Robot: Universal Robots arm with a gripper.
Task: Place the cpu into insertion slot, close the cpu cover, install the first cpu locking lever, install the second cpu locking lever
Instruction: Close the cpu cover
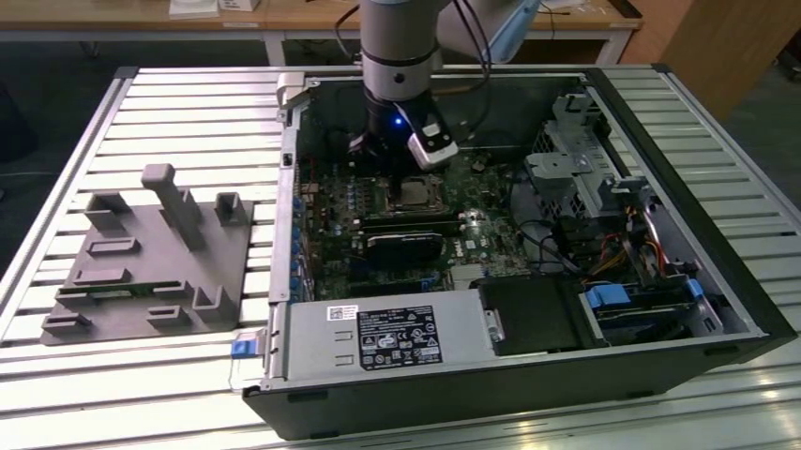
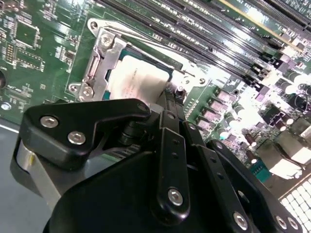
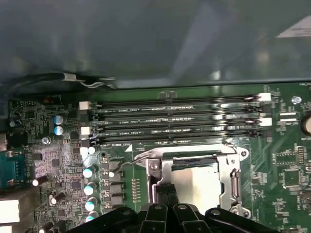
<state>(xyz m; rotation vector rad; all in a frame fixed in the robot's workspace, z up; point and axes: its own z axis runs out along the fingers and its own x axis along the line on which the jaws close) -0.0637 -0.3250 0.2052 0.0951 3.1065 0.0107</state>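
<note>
The cpu lies in the insertion slot with its pale silver face up. The cpu cover is down, its metal frame around the chip. A thin wire locking lever runs along the socket's edge. My gripper is shut with nothing in it, its fingertips right at the socket's edge beside the chip. In the exterior view the gripper hangs low over the socket inside the open computer case.
Memory slots run beside the socket and capacitors stand close to it. Case walls, a drive cage, cables and the power supply ring the motherboard. A grey fixture sits on the slatted table.
</note>
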